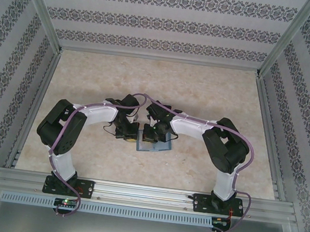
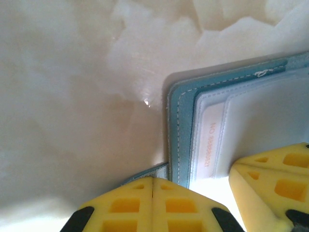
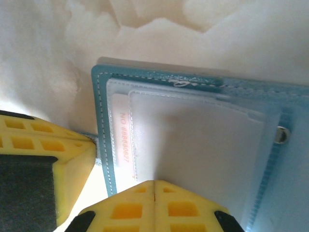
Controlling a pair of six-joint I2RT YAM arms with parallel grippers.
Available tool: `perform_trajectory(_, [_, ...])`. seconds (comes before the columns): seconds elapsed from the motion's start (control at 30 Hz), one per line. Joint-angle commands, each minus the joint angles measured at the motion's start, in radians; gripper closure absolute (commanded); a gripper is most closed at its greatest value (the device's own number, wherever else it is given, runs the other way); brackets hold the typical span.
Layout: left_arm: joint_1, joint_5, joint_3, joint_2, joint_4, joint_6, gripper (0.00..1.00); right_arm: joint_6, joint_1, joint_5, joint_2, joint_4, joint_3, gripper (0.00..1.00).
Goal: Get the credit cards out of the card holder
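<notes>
**Fig. Card holder opened, extraction not yet begun.** The card holder (image 1: 154, 145) lies spread open and flat near the middle of the table (image 1: 90, 84), a little toward the near edge, where the two arms meet. Its teal stitched border frames a paler inner panel. One of the credit cards (image 3: 120, 140), pale with a reddish printed number along its exposed strip, is tucked into a pocket (image 3: 193, 145) of that panel. Only its edge shows past the translucent layer over it, and how many other cards lie behind cannot be told. A snap stud (image 3: 281, 134) sits at the panel's far side.

The right end effector (image 3: 154, 195) has its yellow fingers pressed together, the tips over the middle of the pocket area. No card is visibly pinched between them. The left end effector (image 2: 152, 193), fingers likewise closed, stands at the holder's outer edge just beside the closure tab (image 2: 145, 173). Whether it pins or pinches the tab cannot be told.

Progress, as judged from here: the holder is unfolded and steadied, so access is gained. No card lies free on the table, so every card remains to be drawn out.
</notes>
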Motion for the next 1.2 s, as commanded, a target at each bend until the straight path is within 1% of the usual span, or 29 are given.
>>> perform_trajectory(0.0, [0.004, 0.018, 0.030, -0.001, -0.015, 0.002, 1.00, -0.019, 0.010, 0.072, -0.025, -0.090, 0.006, 0.96])
perform_trajectory(0.33, [-0.002, 0.110, 0.043, 0.000, 0.044, -0.032, 1.00, -0.011, 0.011, 0.092, -0.053, -0.097, -0.001, 0.93])
perform_trajectory(0.63, [-0.023, 0.175, 0.051, 0.033, 0.103, -0.065, 1.00, -0.013, 0.009, 0.089, -0.069, -0.091, -0.003, 0.93])
perform_trajectory(0.93, [-0.024, 0.150, 0.053, 0.067, 0.084, -0.066, 1.00, -0.020, 0.007, 0.100, -0.060, -0.097, -0.013, 0.95])
perform_trajectory(1.17, [-0.024, 0.132, 0.050, 0.058, 0.073, -0.061, 1.00, -0.038, 0.004, 0.162, -0.067, -0.147, -0.021, 0.95])
